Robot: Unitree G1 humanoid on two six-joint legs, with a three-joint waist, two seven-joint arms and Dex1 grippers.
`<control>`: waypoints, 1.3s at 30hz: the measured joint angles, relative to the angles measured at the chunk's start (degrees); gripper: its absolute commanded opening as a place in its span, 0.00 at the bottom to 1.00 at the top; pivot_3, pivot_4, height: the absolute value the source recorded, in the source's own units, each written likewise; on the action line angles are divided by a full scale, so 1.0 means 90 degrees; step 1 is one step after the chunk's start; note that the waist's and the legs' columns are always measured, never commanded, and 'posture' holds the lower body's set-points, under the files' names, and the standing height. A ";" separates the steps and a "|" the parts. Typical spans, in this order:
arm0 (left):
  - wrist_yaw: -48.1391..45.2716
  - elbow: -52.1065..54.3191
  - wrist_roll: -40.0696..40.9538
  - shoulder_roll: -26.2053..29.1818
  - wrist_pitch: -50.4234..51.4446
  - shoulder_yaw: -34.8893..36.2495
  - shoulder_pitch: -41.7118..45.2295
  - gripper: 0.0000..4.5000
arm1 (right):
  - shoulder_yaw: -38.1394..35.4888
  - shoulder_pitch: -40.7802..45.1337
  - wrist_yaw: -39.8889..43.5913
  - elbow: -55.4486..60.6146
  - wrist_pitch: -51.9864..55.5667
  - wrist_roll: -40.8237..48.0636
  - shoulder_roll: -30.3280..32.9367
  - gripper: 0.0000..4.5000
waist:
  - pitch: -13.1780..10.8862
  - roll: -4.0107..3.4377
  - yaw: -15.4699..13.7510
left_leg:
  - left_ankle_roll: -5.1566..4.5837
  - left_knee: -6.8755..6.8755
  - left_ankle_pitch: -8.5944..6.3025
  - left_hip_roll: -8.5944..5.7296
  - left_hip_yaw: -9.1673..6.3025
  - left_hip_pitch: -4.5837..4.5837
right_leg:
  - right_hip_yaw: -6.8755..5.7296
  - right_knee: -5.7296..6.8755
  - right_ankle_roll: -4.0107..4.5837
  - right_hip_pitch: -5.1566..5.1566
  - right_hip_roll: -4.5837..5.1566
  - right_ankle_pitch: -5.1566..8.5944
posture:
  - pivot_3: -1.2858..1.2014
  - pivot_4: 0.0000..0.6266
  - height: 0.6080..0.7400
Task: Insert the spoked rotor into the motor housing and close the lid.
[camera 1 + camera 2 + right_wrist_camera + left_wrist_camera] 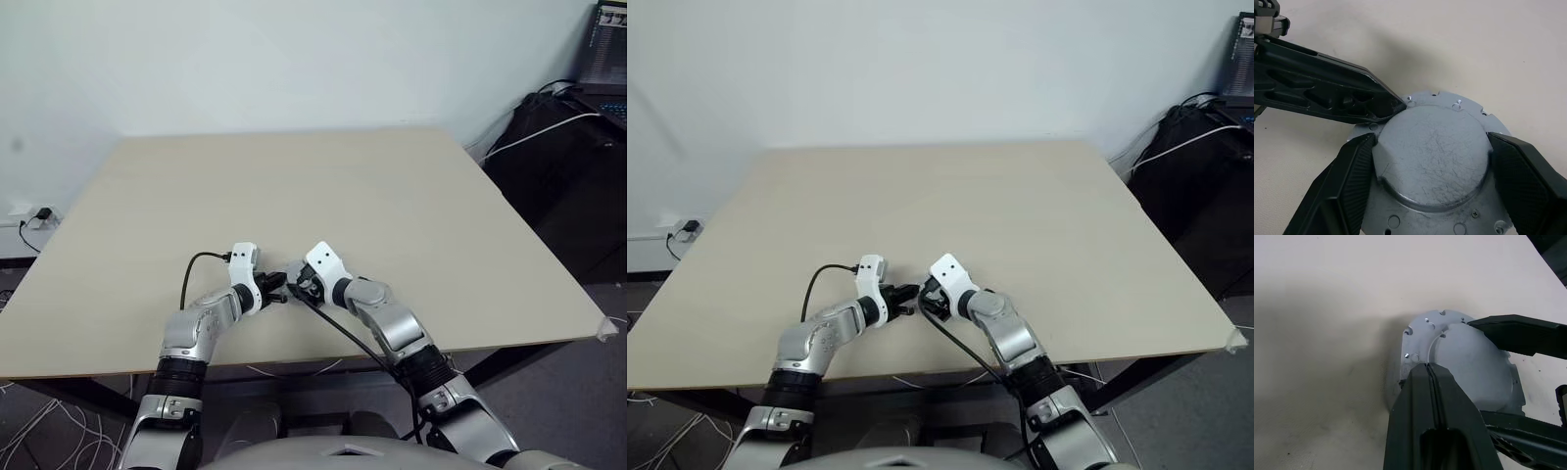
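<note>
A silver-grey round metal part, a raised scratched dome on a notched flange with small holes, lies on the table [343,186] near its front edge; it looks like the lid [1432,156]. My right gripper [1432,196] has one ribbed finger on each side of the dome, both pads [1359,186] against its wall. My left gripper [1432,369] is shut, and its tip [1393,105] rests at the dome's edge on the flange. From above, both grippers meet at one spot [289,289]. The spoked rotor and the motor housing are hidden.
The pale wooden table stretches far ahead and to both sides of the grippers. Black cables run along both forearms. Off the table to the right stand dark equipment and cables [563,147]. A wall socket [34,215] sits low at the left.
</note>
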State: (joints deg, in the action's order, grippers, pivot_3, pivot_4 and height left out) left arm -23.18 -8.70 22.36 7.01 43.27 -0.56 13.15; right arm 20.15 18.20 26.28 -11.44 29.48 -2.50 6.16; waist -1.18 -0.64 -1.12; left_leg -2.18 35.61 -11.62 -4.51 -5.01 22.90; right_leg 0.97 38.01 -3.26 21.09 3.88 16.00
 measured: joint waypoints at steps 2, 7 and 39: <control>-0.0036 0.0017 -0.0026 0.0016 0.0004 -0.0019 -0.0002 0.00 | -0.0093 -0.0060 -0.0012 0.0077 0.0071 0.0031 0.0019 0.98 | 0.0002 0.0001 0.0004 | 0.0000 -0.0003 0.0000 0.0000 0.0000 0.0000 | 0.0000 -0.0003 0.0000 0.0000 0.0000 0.0000 | 0.52 0.00 1.00; -0.0083 0.0097 -0.0119 0.0034 0.0001 -0.0090 -0.0042 0.00 | -0.0108 -0.0229 -0.0088 0.0360 0.0264 0.0065 0.0031 0.98 | 0.0008 0.0003 0.0002 | 0.0000 -0.0009 -0.0001 0.0000 -0.0003 0.0000 | 0.0001 -0.0007 0.0006 0.0000 0.0003 0.0003 | 0.52 0.00 1.00; -0.0345 0.0550 -0.0473 0.0124 -0.0109 -0.0405 -0.0467 0.00 | -0.2882 -0.1160 -0.1373 0.1320 0.2489 0.2519 -0.1030 0.98 | -0.0020 -0.0018 0.0061 | -0.0006 -0.0028 -0.0008 -0.0002 -0.0004 0.0007 | -0.0032 -0.0017 -0.0040 0.0001 0.0063 0.0002 | 0.52 0.00 1.00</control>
State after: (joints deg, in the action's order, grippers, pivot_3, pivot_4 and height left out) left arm -26.29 -3.75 18.11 8.13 42.29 -4.21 8.95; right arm -5.79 7.76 13.92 0.44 51.88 20.17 -3.11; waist -1.36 -0.80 -0.57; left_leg -2.23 35.35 -11.69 -4.52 -5.05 22.96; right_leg 0.68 37.86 -3.62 21.10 4.45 16.02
